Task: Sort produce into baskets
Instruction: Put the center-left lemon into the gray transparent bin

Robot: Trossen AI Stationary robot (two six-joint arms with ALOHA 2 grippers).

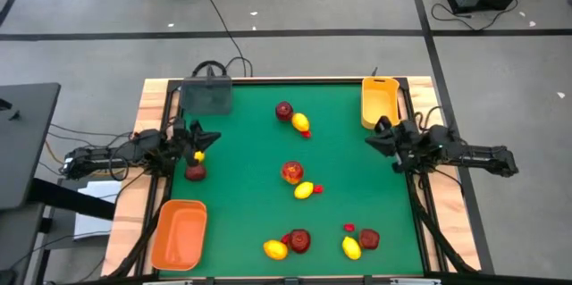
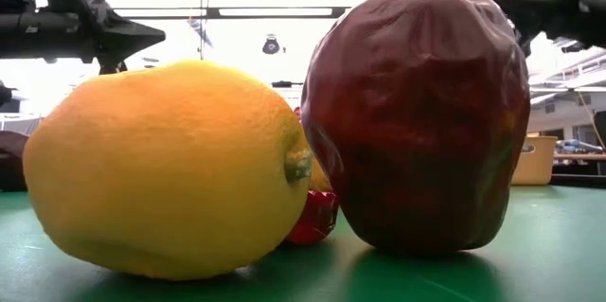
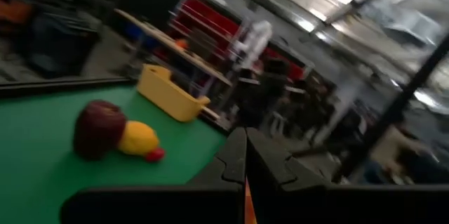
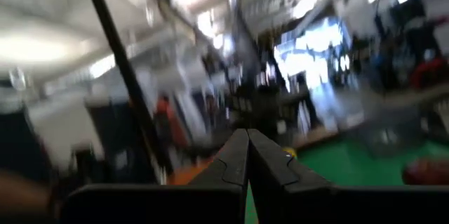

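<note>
Yellow lemons, dark red and red-orange apples and tiny red berries lie in small groups on the green mat. One group is at the far middle [image 1: 293, 117], one at the centre [image 1: 299, 180], and two are near the front edge [image 1: 288, 244] [image 1: 359, 243]. A dark red fruit [image 1: 195, 171] and a small yellow piece [image 1: 198, 155] lie at the left. My left gripper [image 1: 207, 135] is shut and empty, raised just beyond them. My right gripper [image 1: 374, 138] is shut and empty, raised at the mat's right side, below the yellow basket [image 1: 379, 102]. The dark grey basket [image 1: 206, 97] and the orange basket [image 1: 179, 234] stand on the left.
The low view is filled by a lemon [image 2: 170, 169], a dark red apple [image 2: 417, 117] and a berry [image 2: 312, 217] at the front edge. The left wrist view shows the far-middle apple [image 3: 98, 129], the lemon [image 3: 137, 140] and the yellow basket [image 3: 172, 94]. Wooden table rails border the mat.
</note>
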